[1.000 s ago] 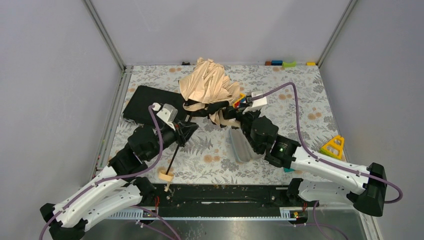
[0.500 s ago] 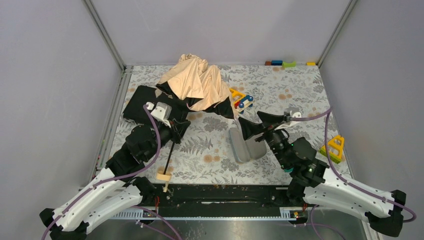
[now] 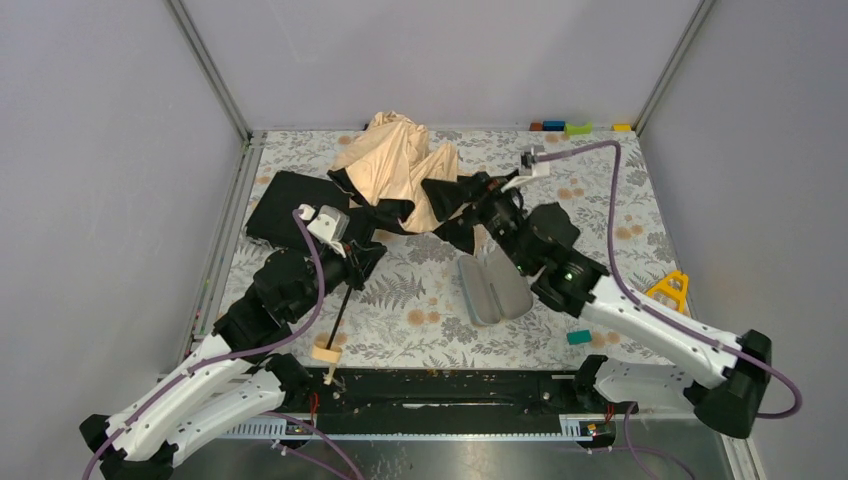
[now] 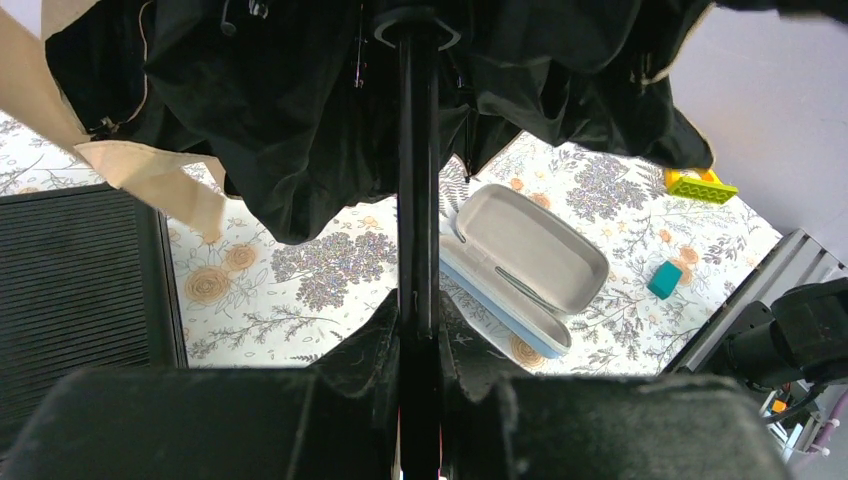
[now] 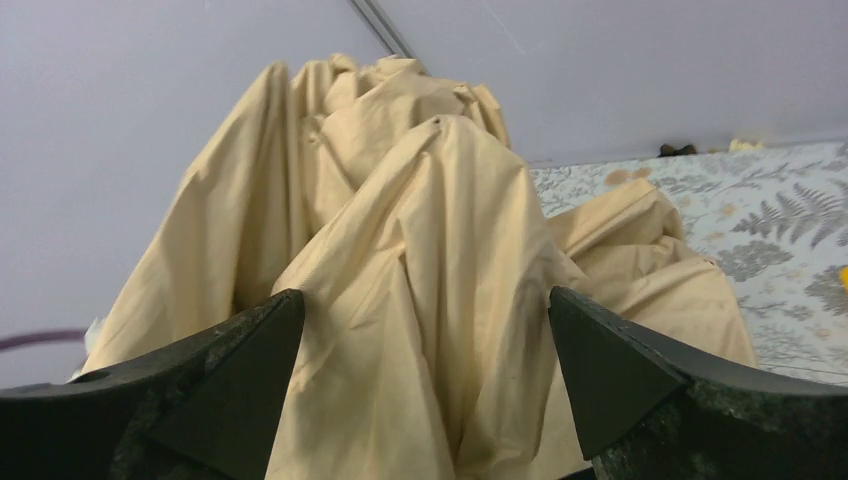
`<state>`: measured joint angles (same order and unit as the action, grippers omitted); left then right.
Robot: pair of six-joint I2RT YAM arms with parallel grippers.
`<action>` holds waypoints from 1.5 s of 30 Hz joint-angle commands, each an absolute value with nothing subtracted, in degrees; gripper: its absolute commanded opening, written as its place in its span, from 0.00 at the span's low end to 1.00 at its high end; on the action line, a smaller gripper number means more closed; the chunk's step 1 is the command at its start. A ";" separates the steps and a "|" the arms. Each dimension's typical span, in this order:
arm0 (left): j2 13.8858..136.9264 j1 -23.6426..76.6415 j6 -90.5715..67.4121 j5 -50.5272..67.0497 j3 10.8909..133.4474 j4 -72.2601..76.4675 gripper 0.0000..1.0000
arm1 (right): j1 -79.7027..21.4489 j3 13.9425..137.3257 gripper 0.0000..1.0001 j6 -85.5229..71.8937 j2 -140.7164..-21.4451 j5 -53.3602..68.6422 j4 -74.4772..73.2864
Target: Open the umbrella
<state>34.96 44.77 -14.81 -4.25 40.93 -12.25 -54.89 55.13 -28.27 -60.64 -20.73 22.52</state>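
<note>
The umbrella's peach-tan canopy [image 3: 395, 170] hangs crumpled and partly spread above the back of the table, black underside showing at its edges. Its thin dark shaft [image 3: 342, 300] runs down to the cream knob handle [image 3: 325, 353] at the near edge. My left gripper [image 3: 357, 260] is shut on the shaft, which in the left wrist view [image 4: 418, 200] rises between the jaws [image 4: 420, 330] into the black underside. My right gripper [image 3: 450, 212] is open at the canopy's right edge. In the right wrist view the fabric [image 5: 400, 260] fills the space between the spread fingers [image 5: 425, 340], which hold nothing.
An open grey glasses case [image 3: 490, 285] lies under the right arm. A flat black case [image 3: 290, 205] lies at the left behind the left gripper. A yellow toy [image 3: 668, 290] and a teal block [image 3: 578, 337] sit at the right. Small blocks [image 3: 565, 127] line the back wall.
My right arm swung from the near right back up to the canopy's right edge, jaws open. The canopy shifted a little to the right. The left gripper stays on the shaft.
</note>
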 commanded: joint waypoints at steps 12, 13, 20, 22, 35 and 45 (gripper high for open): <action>33.24 44.48 -8.94 -6.56 45.46 -5.62 0.00 | -43.70 68.37 0.22 -41.51 -73.25 -2.16 19.07; 33.13 44.48 -8.68 -8.18 45.52 -6.01 0.00 | -42.29 67.32 0.08 -41.63 -72.04 -1.47 18.38; 32.91 44.00 -4.88 -20.32 45.76 -7.68 0.00 | -35.69 61.44 0.00 -35.10 -59.87 -7.02 10.75; 32.58 43.30 -3.90 -22.40 45.41 -7.25 0.00 | -35.67 59.81 0.03 -31.95 -56.17 -12.00 8.44; 32.59 42.97 -2.41 -20.02 44.18 -5.58 0.00 | -35.66 53.64 0.99 -24.37 -42.33 -20.74 5.52; 35.05 42.96 -3.35 -16.68 44.70 -6.32 0.00 | -39.22 67.72 1.00 -31.05 -61.23 2.37 7.65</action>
<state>34.65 43.11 -3.25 -18.90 41.71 -13.28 -36.32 61.39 -28.64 -53.65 -8.12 5.52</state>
